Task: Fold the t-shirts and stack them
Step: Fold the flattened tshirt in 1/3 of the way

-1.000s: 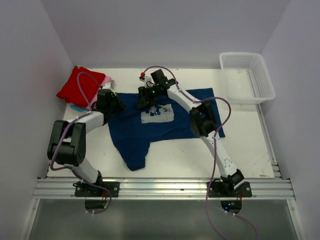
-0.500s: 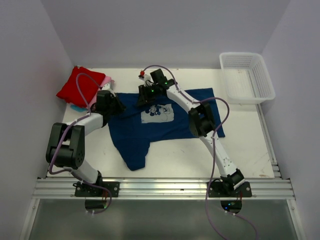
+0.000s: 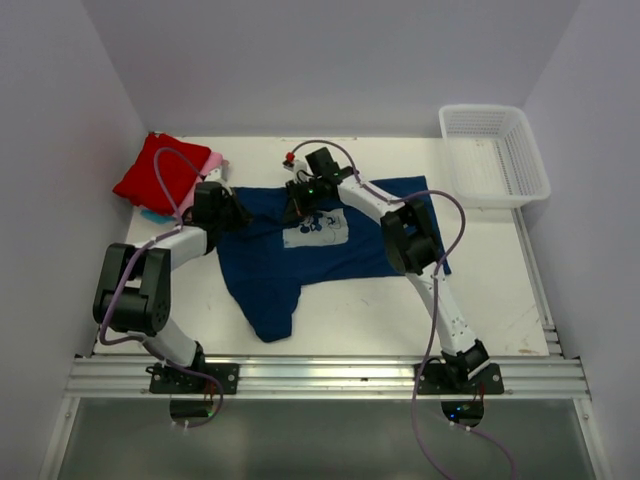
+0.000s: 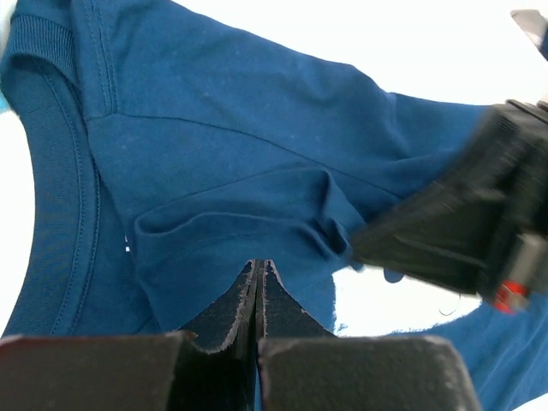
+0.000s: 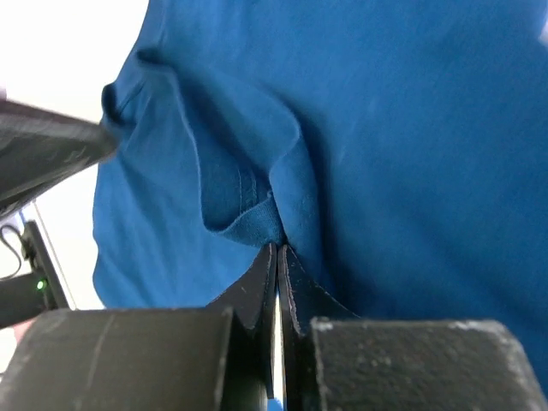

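**T-shirts: four counted, right gripper pinched shut on cloth**

We counted four tees on the white table (image 3: 350,310). One navy t-shirt (image 3: 300,262) lay spread across the middle of the top view, its pale square chest print (image 3: 315,228) facing up and one sleeve trailing toward the lower left. Three more sat folded in the upper left corner. The red t-shirt (image 3: 158,172) was on top, the pink t-shirt (image 3: 213,160) showed at its right edge, and a sliver of the teal t-shirt (image 3: 152,215) showed beneath it. We saw one white mesh basket (image 3: 495,150), at the upper right, well apart from all the cloth.

We counted two arms, both reaching to the upper edge of the navy t-shirt. The left gripper (image 3: 232,208) was at the shirt's upper left. In its wrist view its fingers (image 4: 248,295) were pressed together with nothing between them, above the blue fabric, beside the ribbed collar. The right gripper (image 3: 300,205) was just above the print. Its fingers (image 5: 261,282) were likewise closed tight, clamping a bunched ridge of hemmed navy cloth. The two grippers were near each other but apart.
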You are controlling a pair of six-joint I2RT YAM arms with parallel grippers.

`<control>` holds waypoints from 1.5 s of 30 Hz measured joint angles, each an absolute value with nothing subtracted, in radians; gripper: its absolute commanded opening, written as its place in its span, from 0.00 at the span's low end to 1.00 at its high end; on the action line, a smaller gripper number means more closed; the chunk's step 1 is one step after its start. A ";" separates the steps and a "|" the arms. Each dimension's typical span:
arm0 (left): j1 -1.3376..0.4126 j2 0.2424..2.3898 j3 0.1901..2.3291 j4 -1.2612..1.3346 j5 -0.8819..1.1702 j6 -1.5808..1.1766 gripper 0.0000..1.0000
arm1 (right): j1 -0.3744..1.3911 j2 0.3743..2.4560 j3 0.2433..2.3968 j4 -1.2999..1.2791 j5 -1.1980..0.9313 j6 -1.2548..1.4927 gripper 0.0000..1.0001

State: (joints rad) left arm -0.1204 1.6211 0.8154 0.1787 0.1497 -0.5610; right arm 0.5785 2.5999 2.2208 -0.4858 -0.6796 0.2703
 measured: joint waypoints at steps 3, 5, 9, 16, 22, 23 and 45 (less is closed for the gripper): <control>-0.120 1.628 0.815 0.179 0.149 -0.561 0.00 | 0.579 2.511 2.097 -0.456 -0.676 0.266 0.00; -0.120 1.633 0.815 0.179 0.150 -0.561 0.00 | 0.579 2.458 2.033 -0.438 -0.675 0.264 0.00; -0.120 1.645 0.815 0.179 0.149 -0.560 0.00 | 0.581 2.387 1.970 -0.414 -0.676 0.253 0.00; -0.120 1.649 0.815 0.179 0.149 -0.556 0.00 | 0.583 2.327 1.867 -0.388 -0.676 0.234 0.08; -0.120 1.655 0.815 0.179 0.149 -0.556 0.00 | 0.598 2.285 1.743 -0.396 -0.661 0.204 0.21; -0.120 1.657 0.815 0.179 0.149 -0.556 0.00 | 0.603 2.276 1.726 -0.400 -0.658 0.199 0.27; -0.076 1.704 0.878 0.181 0.071 -0.538 0.00 | 0.646 2.072 1.569 -0.410 -0.519 0.163 0.99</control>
